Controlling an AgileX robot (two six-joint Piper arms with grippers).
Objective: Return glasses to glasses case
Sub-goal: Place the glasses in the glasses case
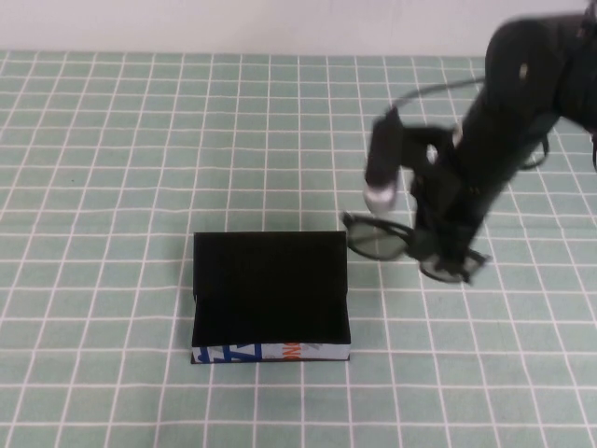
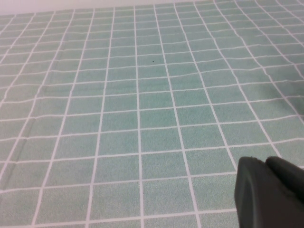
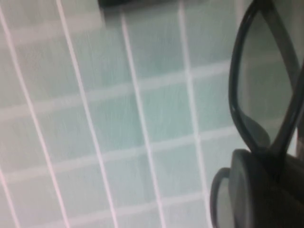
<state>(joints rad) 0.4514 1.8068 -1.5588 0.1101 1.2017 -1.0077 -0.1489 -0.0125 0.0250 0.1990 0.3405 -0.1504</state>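
The glasses case (image 1: pixel 270 280) lies open in the high view, its black flap lid raised at the back and its printed front edge (image 1: pixel 270 352) toward me. Just right of it are the black glasses (image 1: pixel 376 241), one lens close to the case's far right corner. My right gripper (image 1: pixel 437 250) comes down from the back right and is shut on the glasses at their middle. In the right wrist view the glasses (image 3: pixel 233 90) run out from my right gripper (image 3: pixel 266 190). My left gripper (image 2: pixel 268 190) shows only in the left wrist view, shut and holding nothing, over bare cloth.
A green checked tablecloth (image 1: pixel 112 187) covers the whole table. A dark strip of the case (image 3: pixel 137 2) shows at one edge of the right wrist view. The right arm (image 1: pixel 522 84) and its cable reach in from the back right.
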